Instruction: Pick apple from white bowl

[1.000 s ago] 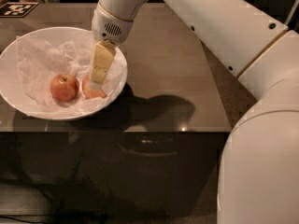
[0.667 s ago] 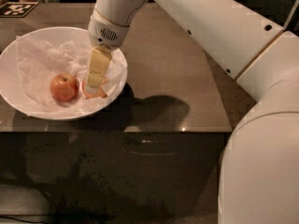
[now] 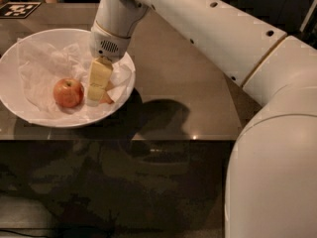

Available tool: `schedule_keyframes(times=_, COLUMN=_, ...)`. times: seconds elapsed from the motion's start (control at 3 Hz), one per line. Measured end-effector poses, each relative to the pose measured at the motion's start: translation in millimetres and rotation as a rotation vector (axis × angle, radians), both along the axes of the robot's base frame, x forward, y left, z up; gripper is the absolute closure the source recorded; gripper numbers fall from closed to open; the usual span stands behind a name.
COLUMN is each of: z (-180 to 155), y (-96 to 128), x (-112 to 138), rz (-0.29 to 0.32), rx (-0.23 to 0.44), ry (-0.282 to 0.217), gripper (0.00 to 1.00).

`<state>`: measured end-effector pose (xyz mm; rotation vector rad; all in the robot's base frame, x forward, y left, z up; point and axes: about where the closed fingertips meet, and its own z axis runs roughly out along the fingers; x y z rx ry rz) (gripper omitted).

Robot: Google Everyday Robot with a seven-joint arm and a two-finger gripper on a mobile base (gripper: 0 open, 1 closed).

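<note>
The white bowl (image 3: 20, 110) stands at the left of the dark table, lined with crumpled white tissue. A round red-orange apple (image 3: 68, 93) with a stem dimple lies in its middle. My gripper (image 3: 98, 90) reaches down into the bowl's right half, its pale yellow tip just right of that apple and apart from it. A second apple (image 3: 107, 99) shows only as an orange sliver behind the tip, right up against it; the rest of it is hidden.
The dark table (image 3: 178, 73) runs right of the bowl, its front edge just below it. My white arm (image 3: 237, 38) crosses from the upper middle to the right. A black-and-white marker tag (image 3: 19, 9) lies at the far left corner.
My gripper has shifted slightly left and lower inside the bowl, now covering more of the second apple. The left apple and the bowl have not moved.
</note>
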<state>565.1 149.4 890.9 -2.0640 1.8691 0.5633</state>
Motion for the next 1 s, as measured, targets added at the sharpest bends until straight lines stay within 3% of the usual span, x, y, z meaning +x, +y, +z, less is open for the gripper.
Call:
schedule_keyframes(times=0.33, z=0.3, y=-4.1, x=8.5, rz=0.013, rx=0.034, ry=0.026, gripper=0.0)
schedule_keyframes(times=0.67, z=-14.2, y=10.0, x=12.4, rz=0.017, rx=0.063, ry=0.082, gripper=0.0)
schedule_keyframes(times=1.0, z=-14.2, y=10.0, x=12.4, rz=0.017, rx=0.063, ry=0.082, gripper=0.0)
